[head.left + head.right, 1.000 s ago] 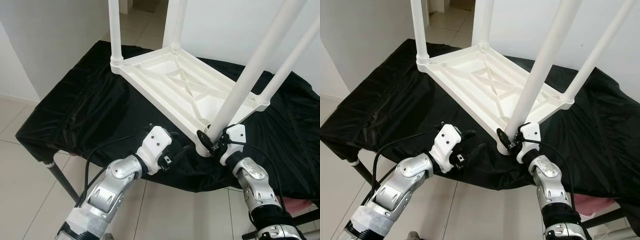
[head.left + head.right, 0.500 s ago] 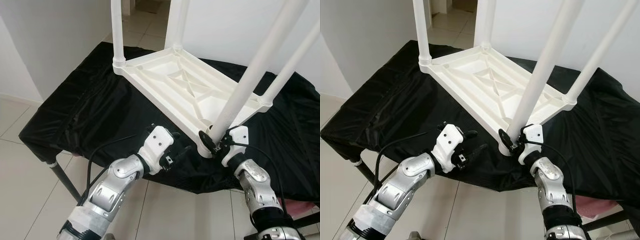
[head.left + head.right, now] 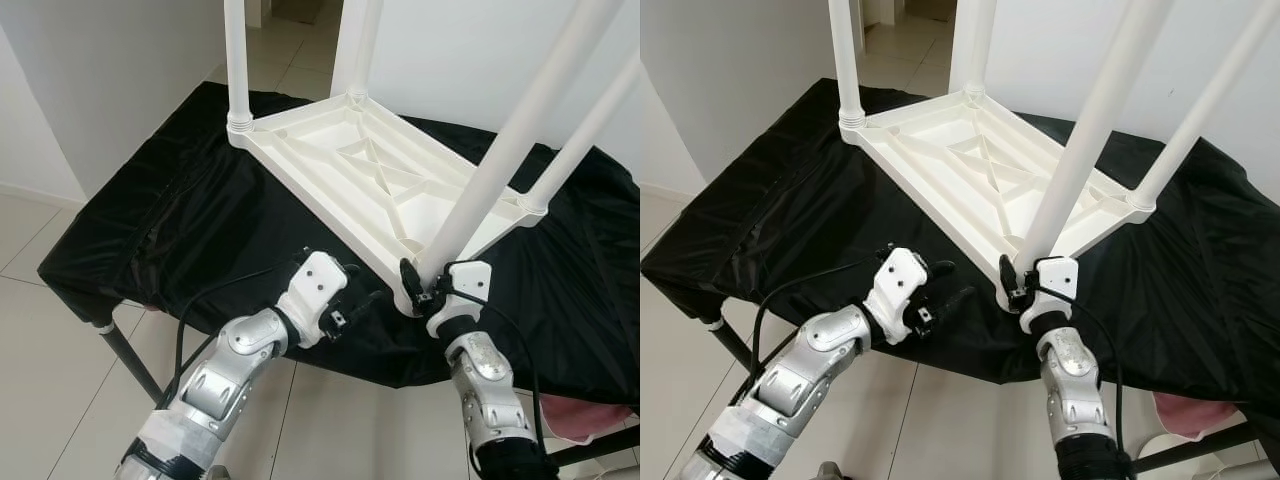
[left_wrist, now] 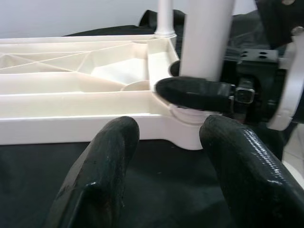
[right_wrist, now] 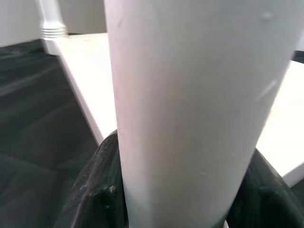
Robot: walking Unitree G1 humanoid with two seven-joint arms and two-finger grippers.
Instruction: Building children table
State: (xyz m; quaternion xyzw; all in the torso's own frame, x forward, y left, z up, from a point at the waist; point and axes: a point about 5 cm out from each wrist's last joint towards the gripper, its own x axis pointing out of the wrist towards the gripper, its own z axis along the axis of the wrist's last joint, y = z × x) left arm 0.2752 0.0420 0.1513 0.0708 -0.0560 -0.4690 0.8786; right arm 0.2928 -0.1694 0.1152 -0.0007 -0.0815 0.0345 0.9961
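A white children's table (image 3: 370, 175) lies upside down on a black-draped bench, with its legs pointing up. My right gripper (image 3: 418, 285) is shut on the near leg (image 3: 500, 160) just above its socket at the front corner. In the right wrist view that leg (image 5: 185, 104) stands between the two black fingers (image 5: 102, 190). My left gripper (image 3: 362, 283) is open, low over the cloth just left of that corner, holding nothing. In the left wrist view its fingers (image 4: 109, 161) frame the corner socket and the leg (image 4: 206, 38).
The black cloth (image 3: 150, 220) hangs over the bench's front edge, close to both arms. A metal bench leg (image 3: 125, 355) stands at the lower left on a tiled floor. White walls lie left and behind. Something pink (image 3: 590, 420) sits at the lower right.
My right forearm has swung leftward above the bench edge while its gripper stays on the near leg. The left gripper has hardly moved.
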